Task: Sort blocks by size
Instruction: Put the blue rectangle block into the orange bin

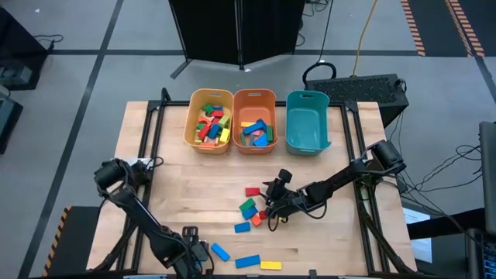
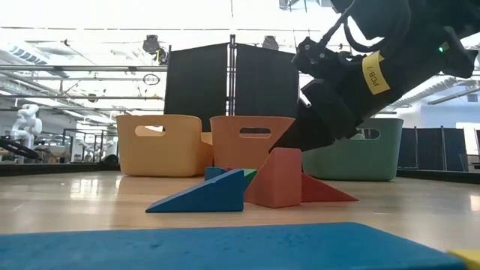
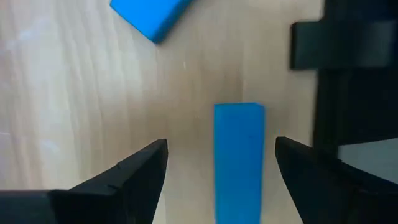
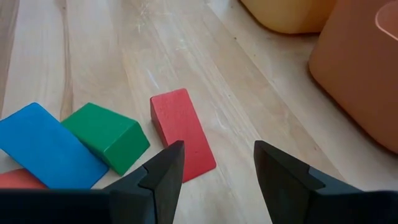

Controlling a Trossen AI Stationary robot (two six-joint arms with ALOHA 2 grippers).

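Blue block [image 3: 239, 155] between left claw [image 3: 221, 165] fingers

counter [image 2: 90, 199]: pale wood | near edge: blue block [image 2: 225, 247] across the foreground | mid: blue wedge [image 2: 202, 199] touching salmon-red block [image 2: 276, 178], flat red wedge [image 2: 322, 191] just to its right | back: yellow bin [image 2: 161, 145], orange bin [image 2: 244, 142], teal bin [image 2: 364, 154] | dark arm [image 2: 367, 67] above, lower end hidden behind the salmon-red block
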